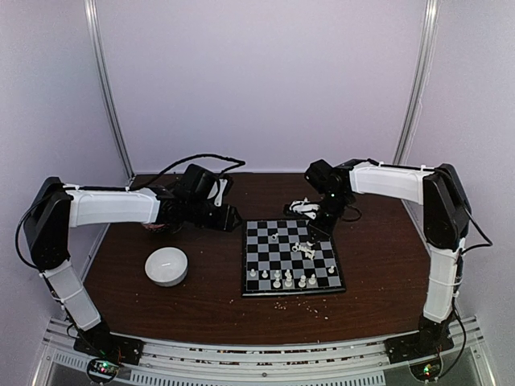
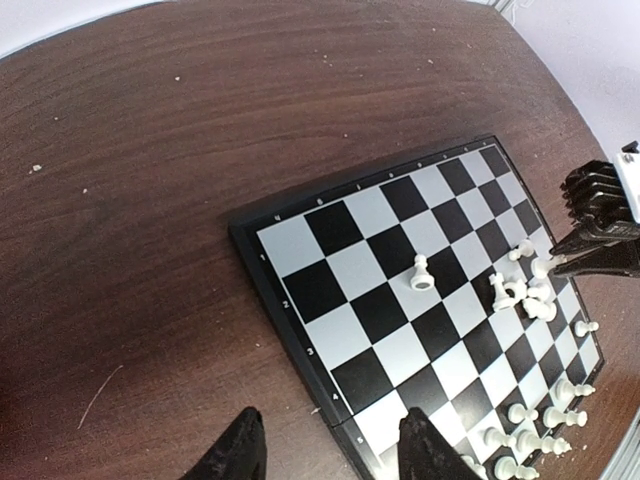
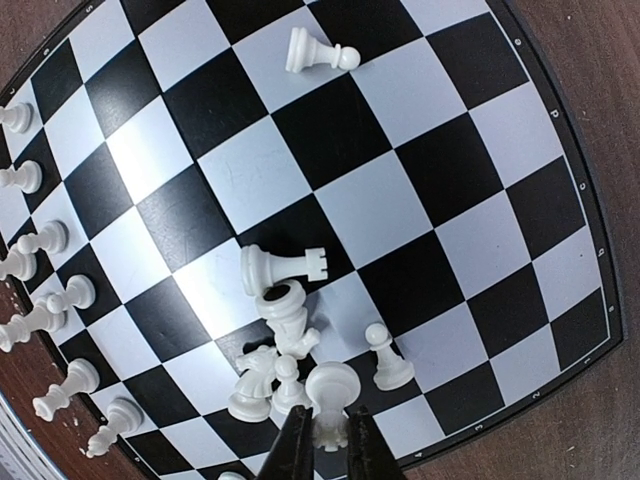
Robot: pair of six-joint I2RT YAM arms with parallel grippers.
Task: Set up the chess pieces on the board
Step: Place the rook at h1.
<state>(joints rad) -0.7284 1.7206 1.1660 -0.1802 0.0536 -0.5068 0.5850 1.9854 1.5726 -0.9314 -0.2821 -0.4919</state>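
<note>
The board (image 1: 261,251) lies right of the table's middle. A row of white chess pieces (image 1: 290,280) stands along its near edge. A lone pawn (image 1: 274,238) and a jumbled cluster (image 1: 304,248) lie further back. My right gripper (image 3: 328,415) is shut on a white piece (image 3: 333,386) just above that cluster, where a rook (image 3: 283,268), a knight (image 3: 255,385) and a pawn (image 3: 385,360) lie tipped. My left gripper (image 2: 330,440) is open and empty, held up just left of the board's (image 2: 330,225) far left corner.
A round white bowl (image 1: 166,266) stands left of the board. Crumbs (image 1: 298,304) are scattered on the brown table in front of the board. The right gripper's fingers (image 2: 590,255) show at the right edge of the left wrist view.
</note>
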